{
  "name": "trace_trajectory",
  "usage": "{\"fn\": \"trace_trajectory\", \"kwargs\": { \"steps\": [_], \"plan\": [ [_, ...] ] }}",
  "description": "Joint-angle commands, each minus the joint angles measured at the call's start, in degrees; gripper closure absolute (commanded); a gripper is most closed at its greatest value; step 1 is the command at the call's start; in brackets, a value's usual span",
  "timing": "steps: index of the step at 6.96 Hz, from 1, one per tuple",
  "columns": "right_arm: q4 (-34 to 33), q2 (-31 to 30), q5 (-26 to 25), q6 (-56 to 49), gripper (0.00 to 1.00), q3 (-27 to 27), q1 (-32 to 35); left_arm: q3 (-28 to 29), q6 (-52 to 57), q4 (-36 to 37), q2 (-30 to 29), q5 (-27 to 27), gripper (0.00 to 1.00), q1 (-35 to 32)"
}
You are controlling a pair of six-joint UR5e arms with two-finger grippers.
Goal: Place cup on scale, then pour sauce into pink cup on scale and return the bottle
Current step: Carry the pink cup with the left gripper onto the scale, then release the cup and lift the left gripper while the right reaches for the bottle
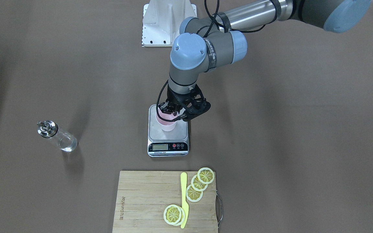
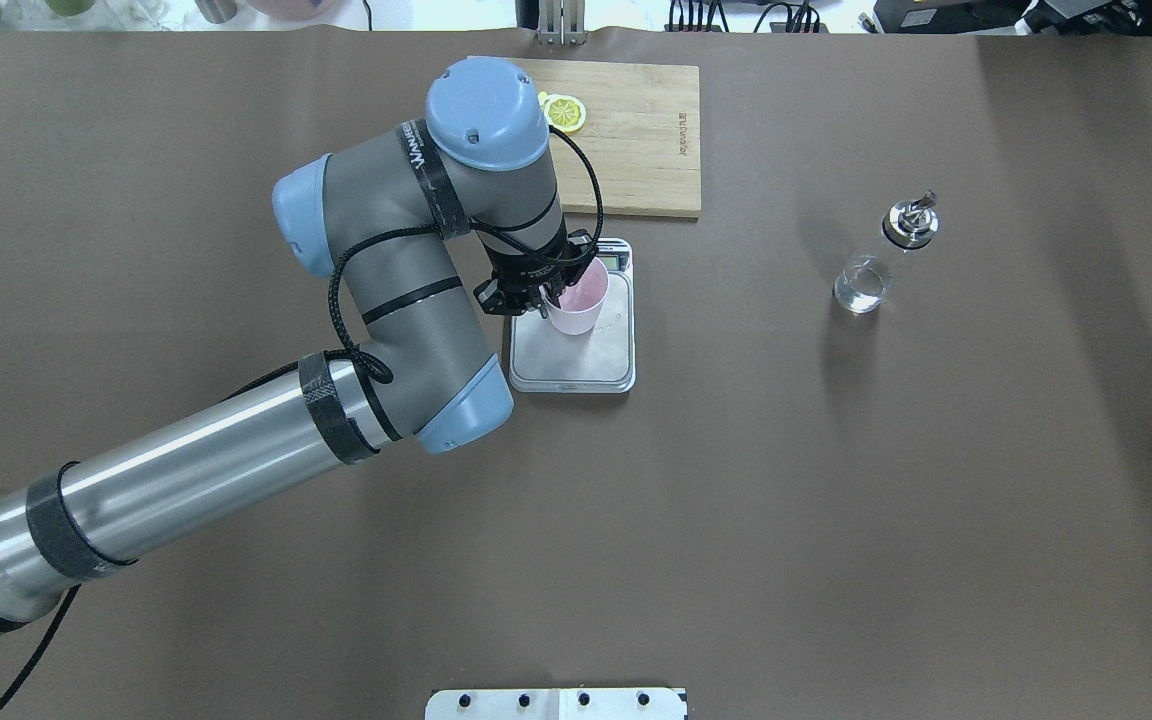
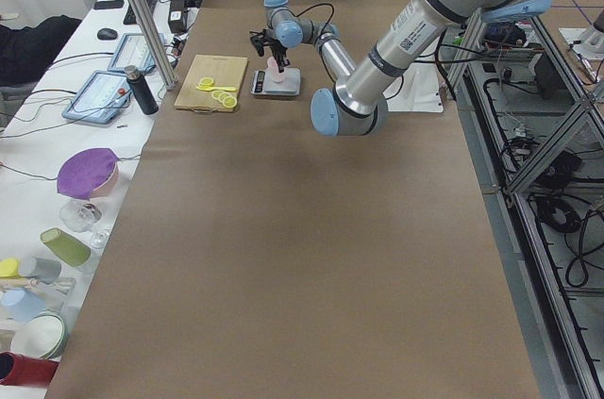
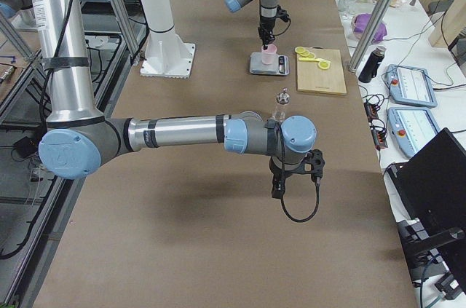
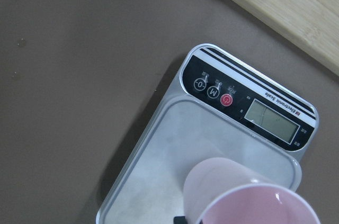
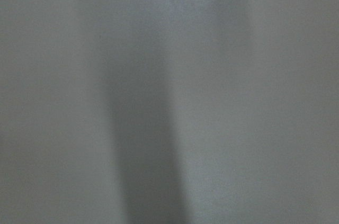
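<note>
The pale pink cup [image 1: 166, 123] stands upright on the scale [image 1: 180, 130], at the left half of the steel platform; I cannot tell whether its base touches. My left gripper [image 1: 169, 112] comes down from above and is shut on the cup's rim. It shows the same way from overhead [image 2: 548, 298], with the cup [image 2: 576, 308] over the scale [image 2: 576, 362]. The left wrist view shows the cup [image 5: 249, 197] above the platform [image 5: 175, 144]. The clear bottle [image 1: 57, 136] with a metal pourer stands alone on the table. My right gripper [image 4: 279, 188] hangs above the table near the bottle [image 4: 279, 106]; it is open.
A bamboo cutting board [image 1: 144, 200] lies in front of the scale with lemon slices [image 1: 200, 183] and a yellow knife [image 1: 184, 197] on it. A white mount plate [image 1: 168, 24] sits behind the scale. The right wrist view is a blurred grey.
</note>
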Motion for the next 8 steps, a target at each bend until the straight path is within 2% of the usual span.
{"fn": "trace_trajectory", "kwargs": {
  "steps": [1, 2, 3, 4, 5, 6, 7, 8],
  "plan": [
    [-0.87, 2.37, 0.27, 0.09, 0.0, 2.04, -0.09, -3.24, 3.33, 0.74, 1.04, -0.17, 0.01, -0.89],
    [-2.36, 3.35, -0.77, 0.26, 0.0, 7.63, -2.0, -6.58, 4.48, 1.1, 3.75, -0.61, 0.01, -2.9],
    [-7.76, 6.06, -2.87, 0.53, 0.0, 15.34, -3.67, -12.18, 8.23, 2.93, 8.47, -0.61, 0.01, -4.66],
    [-15.48, 10.78, -4.19, 5.31, 0.0, 22.47, -7.61, -16.85, 12.1, 5.12, 12.78, -0.61, 0.01, -7.03],
    [-19.03, 13.01, -4.99, 11.28, 0.0, 28.54, -12.0, -19.68, 15.27, 6.62, 15.44, -0.61, 0.01, -9.49],
    [-17.59, 13.72, -7.87, 15.95, 0.0, 31.91, -17.78, -20.4, 17.56, 7.16, 16.86, -0.61, 0.01, -11.17],
    [-9.57, 10.86, -9.38, 21.3, 0.0, 34.47, -20.89, -20.5, 19.33, 7.16, 17.83, -0.7, 0.01, -12.23],
    [5.39, 3.78, -10.09, 27.8, 0.0, 35.1, -23.01, -20.59, 19.69, 7.08, 18.53, -0.79, 0.01, -12.76]
  ]
}}
